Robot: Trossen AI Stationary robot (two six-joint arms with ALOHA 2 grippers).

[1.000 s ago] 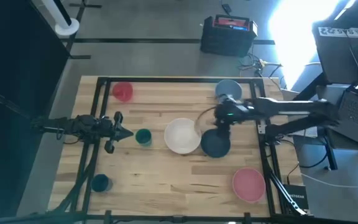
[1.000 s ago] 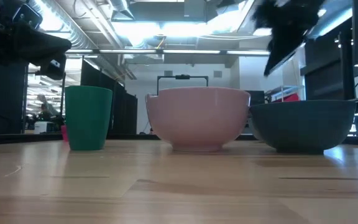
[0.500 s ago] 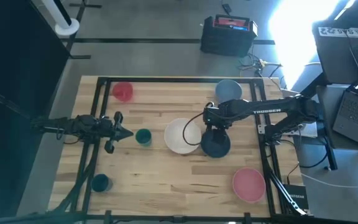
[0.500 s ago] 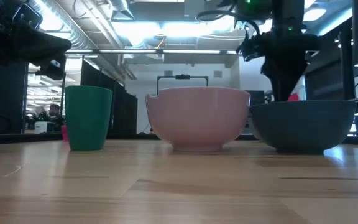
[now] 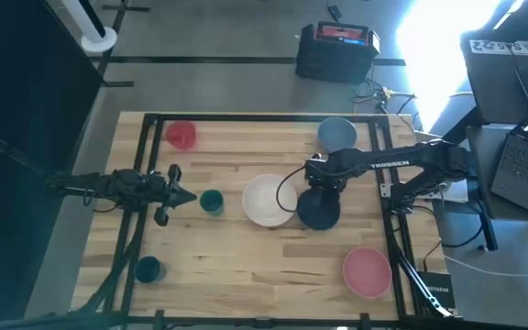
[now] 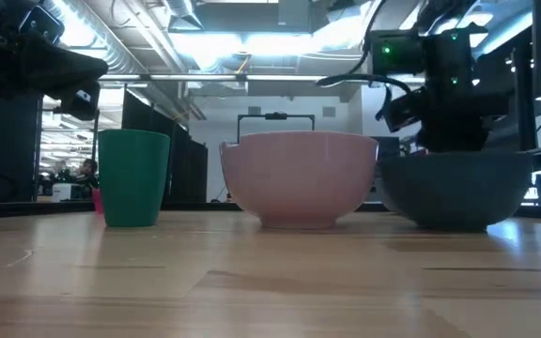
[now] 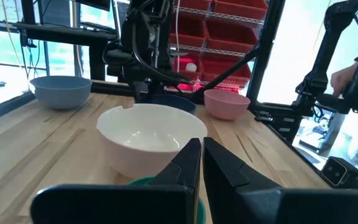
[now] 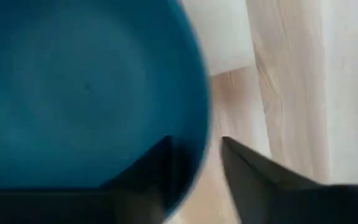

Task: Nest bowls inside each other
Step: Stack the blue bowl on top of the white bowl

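Observation:
The navy bowl [image 5: 319, 213] stands on its base right of centre, beside the white bowl [image 5: 269, 200]. My right gripper [image 8: 196, 142] points down over the navy bowl's far rim, open. One finger is inside the bowl and one outside, and a thin strip of table shows between the rim and the outer finger. The grey-blue bowl [image 5: 336, 133] sits at the far right, the pink bowl [image 5: 367, 271] at the near right and the red cup [image 5: 181, 135] at the far left. My left gripper [image 5: 189, 196] waits shut at the left edge. My right gripper straddles the navy bowl's far rim [image 8: 201, 134] from above, one finger [image 8: 157, 165] inside and one finger [image 8: 250, 171] outside. I cannot tell whether the inner finger touches the wall. The bowl stands upright on the table.
A green cup [image 5: 212, 201] stands between my left gripper and the white bowl. A blue cup [image 5: 148, 269] sits at the near left. A black frame [image 5: 246, 117] runs around the table's edges. Bare wood lies along the near middle.
My right gripper has come down and a little toward the near edge, from above the far side of the navy bowl onto its rim. It has tipped from slanting until it points straight down. The bowls have stayed in place.

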